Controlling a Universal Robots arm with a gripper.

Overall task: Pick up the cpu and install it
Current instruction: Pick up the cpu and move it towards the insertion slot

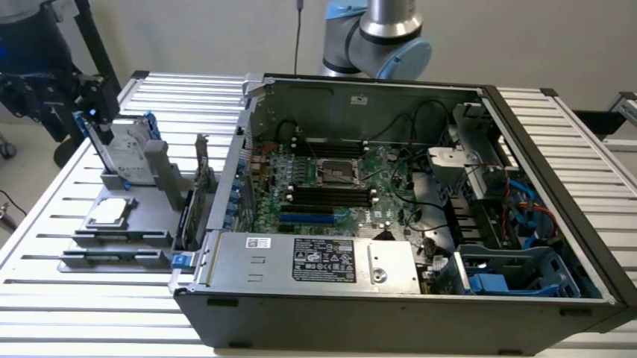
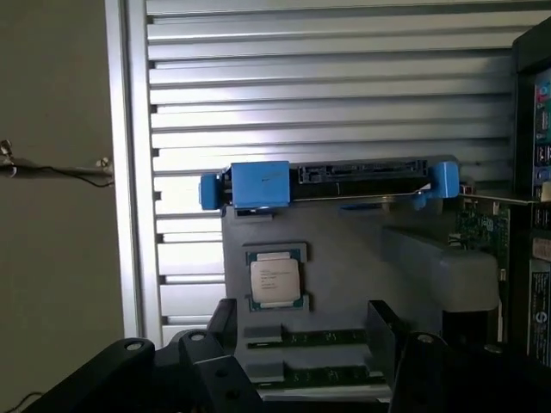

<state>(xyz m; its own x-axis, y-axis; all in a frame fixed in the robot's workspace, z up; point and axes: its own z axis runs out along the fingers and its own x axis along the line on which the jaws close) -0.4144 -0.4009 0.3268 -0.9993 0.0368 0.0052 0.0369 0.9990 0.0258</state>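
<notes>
Wrist view: cpu nr end effector

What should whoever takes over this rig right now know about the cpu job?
The tool is open and empty, facing the grey holder tray.
The small flat square silver-topped cpu lies flat on that tray, at the exterior view's left, outside the open dark computer case. The tool does not touch it.
Done: nothing that shows, and the cpu is not picked up.
Left: both pick-up and install. The dark square socket on the green motherboard looks empty.
</notes>
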